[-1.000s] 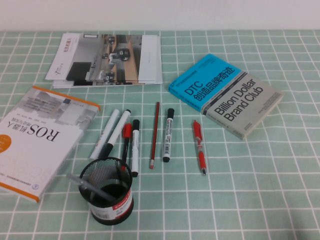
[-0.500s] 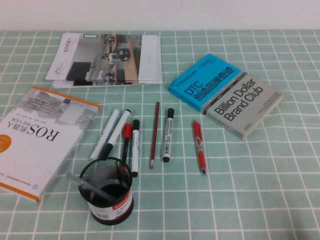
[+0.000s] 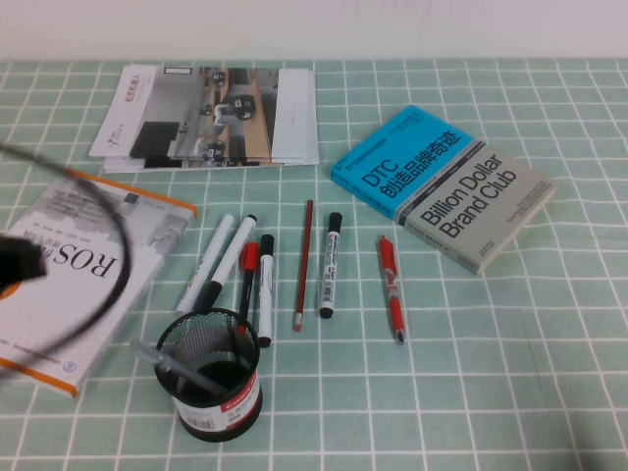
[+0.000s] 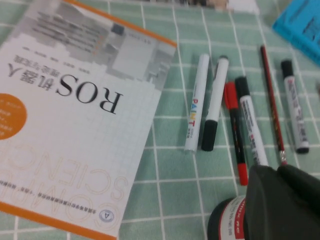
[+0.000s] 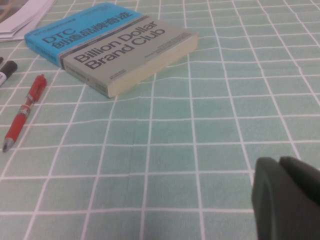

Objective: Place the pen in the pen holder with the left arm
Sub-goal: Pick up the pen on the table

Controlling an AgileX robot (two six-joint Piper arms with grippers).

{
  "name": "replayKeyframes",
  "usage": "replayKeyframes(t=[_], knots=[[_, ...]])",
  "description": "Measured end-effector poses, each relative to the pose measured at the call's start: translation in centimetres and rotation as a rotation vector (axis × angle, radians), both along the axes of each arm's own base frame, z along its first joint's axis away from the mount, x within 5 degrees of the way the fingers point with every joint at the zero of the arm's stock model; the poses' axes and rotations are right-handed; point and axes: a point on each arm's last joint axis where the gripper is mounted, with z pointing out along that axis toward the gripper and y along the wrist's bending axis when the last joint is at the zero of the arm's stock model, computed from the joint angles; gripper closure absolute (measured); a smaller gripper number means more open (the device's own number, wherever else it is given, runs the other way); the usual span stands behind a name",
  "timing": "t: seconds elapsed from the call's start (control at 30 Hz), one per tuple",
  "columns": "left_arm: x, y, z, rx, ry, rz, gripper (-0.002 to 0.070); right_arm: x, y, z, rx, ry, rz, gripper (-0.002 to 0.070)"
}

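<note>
The pen (image 3: pixel 205 261) has a white barrel and a white cap. It lies on the green checked cloth, leftmost in a row of markers, just right of the ROS book. In the left wrist view the pen (image 4: pixel 195 103) is printed with "PAINT". The pen holder (image 3: pixel 210 375), a black mesh cup with a red-and-white label, stands in front of the row. My left gripper (image 4: pixel 280 197) is shut and empty, over the holder's base (image 4: pixel 226 220). The left arm shows as a dark blur (image 3: pixel 18 261) over the book. My right gripper (image 5: pixel 287 197) is shut and empty, low over bare cloth.
A thin grey pen (image 3: pixel 179 366) leans in the holder. White markers with black caps (image 3: pixel 228 261), a red pen (image 3: pixel 247 280), a dark red pencil (image 3: pixel 303 263) and a red click pen (image 3: pixel 392 287) lie nearby. The ROS book (image 3: pixel 74 270), brochures (image 3: pixel 211 116) and two stacked books (image 3: pixel 442 183) surround them.
The left arm and its cable have swung into the high view from the left, blurred, over the ROS book. Nothing on the table has moved.
</note>
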Motion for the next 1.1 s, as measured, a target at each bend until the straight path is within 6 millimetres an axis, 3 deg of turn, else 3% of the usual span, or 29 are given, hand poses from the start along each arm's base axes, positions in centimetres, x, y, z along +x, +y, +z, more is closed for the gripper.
replayKeyframes(t=[0.1, 0.27, 0.33, 0.53, 0.9, 1.0, 1.1], knots=[[3.2, -0.6, 0.7, 0.028, 0.078, -0.047, 0.0678, 0.0, 0.0, 0.0, 0.0, 0.0, 0.0, 0.0696], [9.4, -2.0, 0.1, 0.076, 0.217, -0.116, 0.0678, 0.0, 0.0, 0.0, 0.0, 0.0, 0.0, 0.0696], [11.7, -3.2, -0.8, 0.11, 0.268, -0.158, 0.0678, 0.0, 0.0, 0.0, 0.002, 0.0, 0.0, 0.0696], [16.3, -7.0, -3.3, 0.213, 0.411, -0.263, 0.0678, 0.0, 0.0, 0.0, 0.002, 0.0, 0.0, 0.0696], [20.9, -10.5, -8.6, 0.338, 0.525, -0.352, 0.0675, 0.0, 0.0, 0.0, 0.002, 0.0, 0.0, 0.0696], [21.7, -11.1, -9.7, 0.379, 0.52, -0.408, 0.0624, 0.0, 0.0, 0.0, 0.002, 0.0, 0.0, 0.0696], [22.4, -11.4, -10.2, 0.388, 0.505, -0.42, 0.0526, 0.0, 0.0, 0.0, 0.002, 0.0, 0.0, 0.0696]])
